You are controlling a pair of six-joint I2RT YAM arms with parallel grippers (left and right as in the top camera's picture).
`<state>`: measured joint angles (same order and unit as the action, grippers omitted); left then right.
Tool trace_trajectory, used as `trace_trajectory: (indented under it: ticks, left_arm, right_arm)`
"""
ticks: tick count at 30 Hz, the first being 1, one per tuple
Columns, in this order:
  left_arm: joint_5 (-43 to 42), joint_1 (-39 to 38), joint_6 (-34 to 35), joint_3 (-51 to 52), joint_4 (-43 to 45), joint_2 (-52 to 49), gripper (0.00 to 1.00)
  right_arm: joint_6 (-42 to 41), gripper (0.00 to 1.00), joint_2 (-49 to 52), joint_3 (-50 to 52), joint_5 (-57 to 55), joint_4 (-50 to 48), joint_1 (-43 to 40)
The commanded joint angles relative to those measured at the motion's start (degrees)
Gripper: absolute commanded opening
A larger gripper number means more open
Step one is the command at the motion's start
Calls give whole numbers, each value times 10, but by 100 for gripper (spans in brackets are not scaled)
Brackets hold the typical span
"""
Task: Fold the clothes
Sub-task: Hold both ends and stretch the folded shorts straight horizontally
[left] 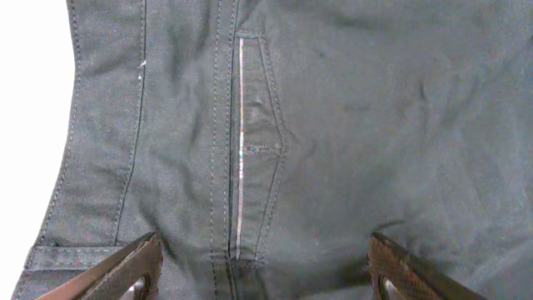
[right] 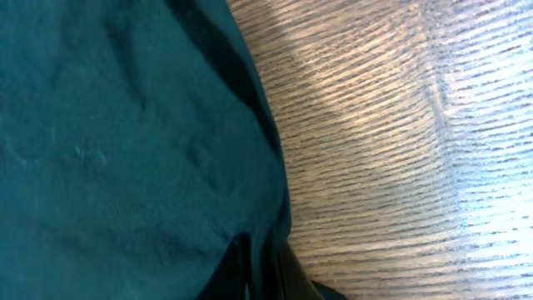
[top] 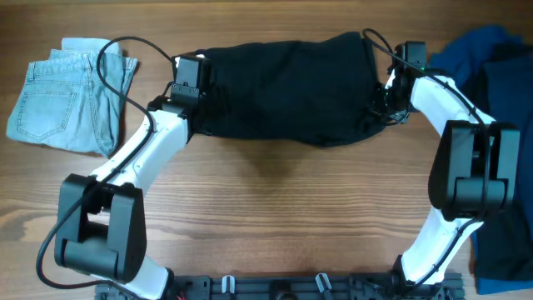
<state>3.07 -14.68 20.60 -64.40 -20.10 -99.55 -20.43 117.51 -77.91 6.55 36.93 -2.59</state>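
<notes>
Right gripper (top: 381, 107) buried in black shorts (top: 287, 87), jaws closed on the cloth; navy garment (top: 512, 87) cut by right edge

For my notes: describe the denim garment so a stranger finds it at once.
On the brown wooden table, look at the overhead view's top left. The light-blue denim shorts lie there; they alone are pale, unlike the wide black shorts beside them.

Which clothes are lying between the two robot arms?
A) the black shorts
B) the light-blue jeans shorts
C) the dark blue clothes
A: the black shorts stretch across the table from the left arm to the right arm, while the jeans shorts lie off to the left and the blue clothes to the right.
</notes>
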Motion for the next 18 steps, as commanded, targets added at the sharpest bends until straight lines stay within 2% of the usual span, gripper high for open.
trace_trajectory:
  ticks: [1, 4, 9, 11, 16, 17, 18]
  left_arm:
    - [-16, -3, -4, -5, 2, -2, 79]
    - [-18, -3, 24, -6, 2, 21, 79]
    - [-17, -3, 32, -9, 4, 62, 80]
    - [-17, -2, 54, -10, 9, 74, 80]
    - [-23, 8, 57, -15, 13, 78, 79]
    - [-38, 8, 59, -15, 16, 78, 75]
    - [-87, 8, 76, -15, 25, 78, 44]
  right_arm:
    - [38, 4, 8, 10, -33, 5, -20]
    - [42, 4, -13, 10, -36, 16, -50]
    - [83, 4, -28, 10, -35, 34, -94]
    - [100, 4, -28, 10, -35, 33, -102]
    - [111, 4, -64, 1, -26, 28, -102]
    - [113, 4, -76, 1, -17, 28, -102]
    - [113, 4, -90, 1, -16, 30, -102]
